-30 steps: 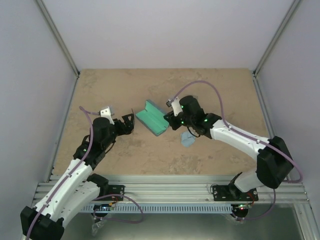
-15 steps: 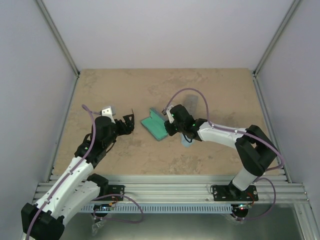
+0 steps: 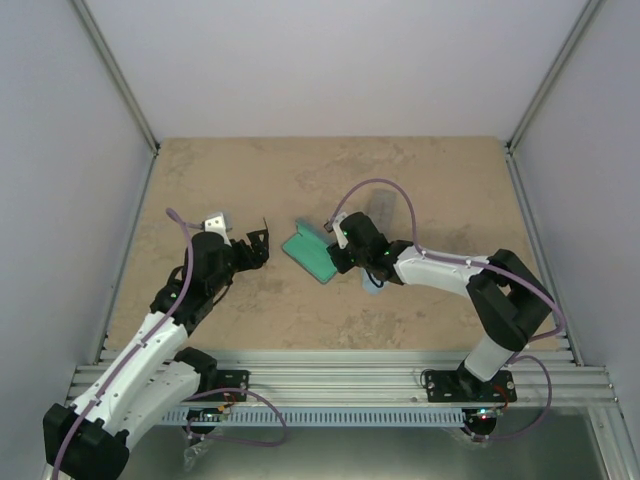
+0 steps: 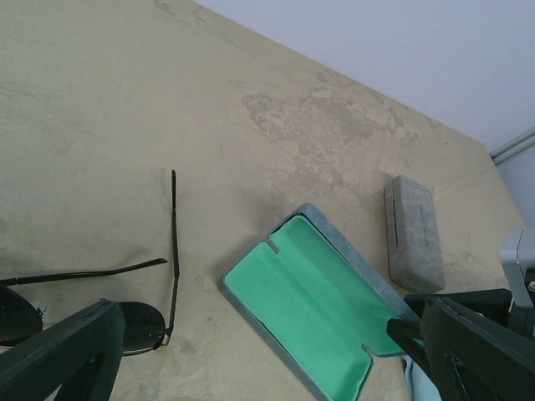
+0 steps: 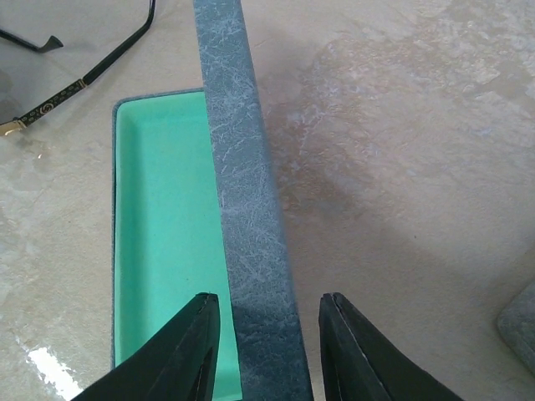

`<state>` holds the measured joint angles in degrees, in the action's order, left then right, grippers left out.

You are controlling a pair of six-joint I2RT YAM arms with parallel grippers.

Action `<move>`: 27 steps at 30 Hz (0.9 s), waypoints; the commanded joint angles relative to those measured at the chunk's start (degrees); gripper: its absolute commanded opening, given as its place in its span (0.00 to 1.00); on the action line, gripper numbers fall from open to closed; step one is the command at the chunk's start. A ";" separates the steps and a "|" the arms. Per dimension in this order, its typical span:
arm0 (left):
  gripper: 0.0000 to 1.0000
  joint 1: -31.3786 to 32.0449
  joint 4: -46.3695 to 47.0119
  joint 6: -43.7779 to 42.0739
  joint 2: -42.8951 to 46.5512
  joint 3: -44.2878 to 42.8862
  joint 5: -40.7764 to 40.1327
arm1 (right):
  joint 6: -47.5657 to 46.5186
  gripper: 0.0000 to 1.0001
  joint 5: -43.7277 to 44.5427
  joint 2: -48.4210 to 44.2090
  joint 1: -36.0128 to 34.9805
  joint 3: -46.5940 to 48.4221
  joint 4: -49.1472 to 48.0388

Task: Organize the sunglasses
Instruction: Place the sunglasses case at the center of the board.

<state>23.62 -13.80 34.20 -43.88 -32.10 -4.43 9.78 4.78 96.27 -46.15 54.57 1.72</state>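
case [image 4: 309,292]: matt green felt lining | sunglasses [image 4: 143,324]: glossy dark lenses

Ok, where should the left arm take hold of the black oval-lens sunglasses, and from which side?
Take the black oval-lens sunglasses at the frame front, by the lenses, from above, jaws closing front to back. Both thin arms are unfolded and lie flat along the beige tabletop, probably too low to pinch cleanly.

We saw bare table [image 3: 250,170] at 10 to 12 o'clock of the open case [image 3: 308,252]; grey case [image 4: 413,232] blocked 2 o'clock, sunglasses [image 4: 144,322] sat at 9 o'clock.
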 commanded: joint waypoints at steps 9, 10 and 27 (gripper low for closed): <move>1.00 -0.15 -0.35 -1.29 0.02 -1.70 0.42 | 1.82 0.43 -1.87 -5.35 -0.26 0.08 0.83; 0.99 -0.15 -0.41 -1.32 0.02 -1.70 0.51 | 2.14 0.44 -2.48 -5.91 -0.33 0.17 1.10; 1.00 -0.15 3.05 -1.33 0.30 0.67 2.25 | 12.15 0.54 -11.14 -7.95 -7.96 -2.12 8.72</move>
<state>23.62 -12.49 33.30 -43.38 -32.08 -3.07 18.68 -4.58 86.02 -52.05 54.22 7.55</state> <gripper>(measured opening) 0.995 0.547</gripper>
